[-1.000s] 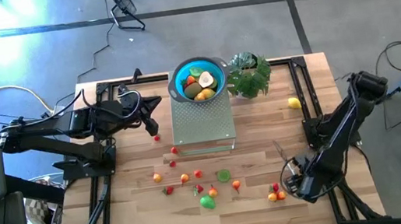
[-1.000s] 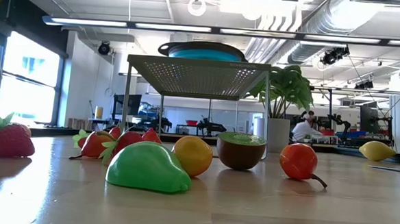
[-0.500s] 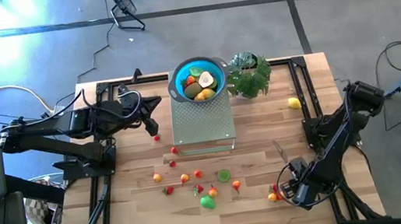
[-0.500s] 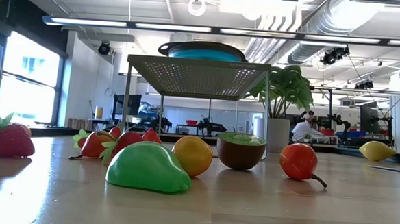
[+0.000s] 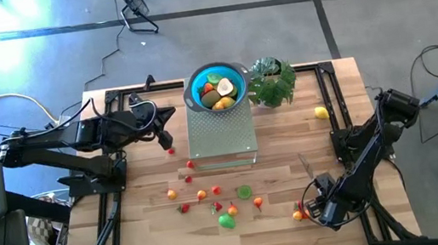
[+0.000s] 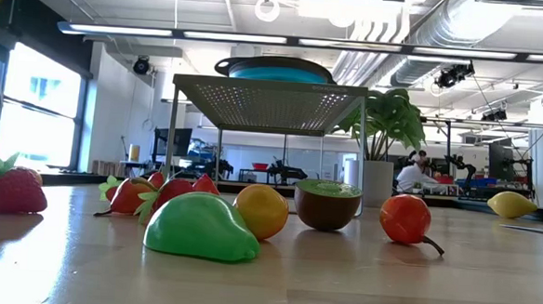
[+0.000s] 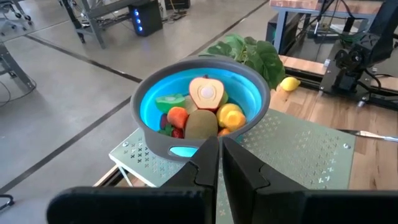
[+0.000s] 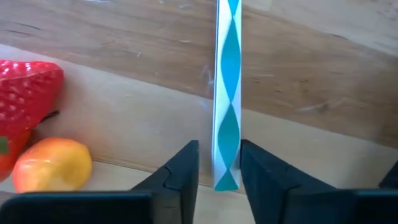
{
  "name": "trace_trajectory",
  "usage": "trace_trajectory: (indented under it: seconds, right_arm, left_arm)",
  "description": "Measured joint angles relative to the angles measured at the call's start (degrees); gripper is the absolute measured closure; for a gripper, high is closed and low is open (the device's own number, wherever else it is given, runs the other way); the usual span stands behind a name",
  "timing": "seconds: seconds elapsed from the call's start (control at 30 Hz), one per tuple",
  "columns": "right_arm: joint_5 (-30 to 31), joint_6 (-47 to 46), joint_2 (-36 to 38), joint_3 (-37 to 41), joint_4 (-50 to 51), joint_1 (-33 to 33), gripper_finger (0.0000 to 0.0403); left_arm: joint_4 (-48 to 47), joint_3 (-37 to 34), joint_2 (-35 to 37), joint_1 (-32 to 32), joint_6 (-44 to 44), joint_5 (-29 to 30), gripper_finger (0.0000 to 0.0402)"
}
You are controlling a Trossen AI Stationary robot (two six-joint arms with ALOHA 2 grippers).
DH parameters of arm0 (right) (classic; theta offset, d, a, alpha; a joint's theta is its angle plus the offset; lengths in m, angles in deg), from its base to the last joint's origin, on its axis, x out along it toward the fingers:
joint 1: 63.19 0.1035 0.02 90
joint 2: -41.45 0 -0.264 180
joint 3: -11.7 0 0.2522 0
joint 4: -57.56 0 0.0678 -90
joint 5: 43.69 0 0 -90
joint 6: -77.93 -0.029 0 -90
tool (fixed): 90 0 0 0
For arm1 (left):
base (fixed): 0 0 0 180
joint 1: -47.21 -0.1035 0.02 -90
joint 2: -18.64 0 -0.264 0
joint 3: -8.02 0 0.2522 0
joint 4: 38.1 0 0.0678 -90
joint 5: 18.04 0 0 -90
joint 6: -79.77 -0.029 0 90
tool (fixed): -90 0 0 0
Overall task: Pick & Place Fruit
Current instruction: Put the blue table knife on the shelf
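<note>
Nearest the front edge, the right gripper (image 5: pixel 307 211) sits low beside a small orange and red toy fruit pair (image 5: pixel 299 213), its fingers (image 8: pixel 180 171) slightly apart around a thin white and teal twisted strip (image 8: pixel 227 93). More small toy fruits (image 5: pixel 213 201) lie scattered mid-table. Farther back, the blue plastic bowl with grey rim (image 5: pixel 216 86) on the perforated metal stand (image 5: pixel 220 131) holds several fruits, and the left gripper (image 5: pixel 168 140) waits nearby, closed on nothing

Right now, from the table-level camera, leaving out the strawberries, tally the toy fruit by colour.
Green pear-shaped toy fruit: 1
Yellow-orange round toy fruit: 1
Brown halved toy kiwi: 1
Red round toy fruit: 2
Yellow toy lemon: 1
Total: 6
</note>
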Motion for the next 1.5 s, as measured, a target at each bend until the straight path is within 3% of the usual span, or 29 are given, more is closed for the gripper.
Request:
trace_trajectory:
  seconds: [0.47,1.13,1.5]
  right_arm:
    - [-0.09,0.00,-0.04,0.07,0.08,0.00,0.0361]
    - [0.68,1.46,0.35,0.21,0.35,0.02,0.0361]
    - [5.47,1.74,6.84,0.35,4.13,0.03,0.0361]
  left_arm:
    - [0.02,0.00,0.00,0.00,0.01,0.00,0.0388]
    - [0.04,0.00,0.00,0.02,0.04,0.00,0.0388]
    - [0.06,0.00,0.00,0.01,0.02,0.00,0.0388]
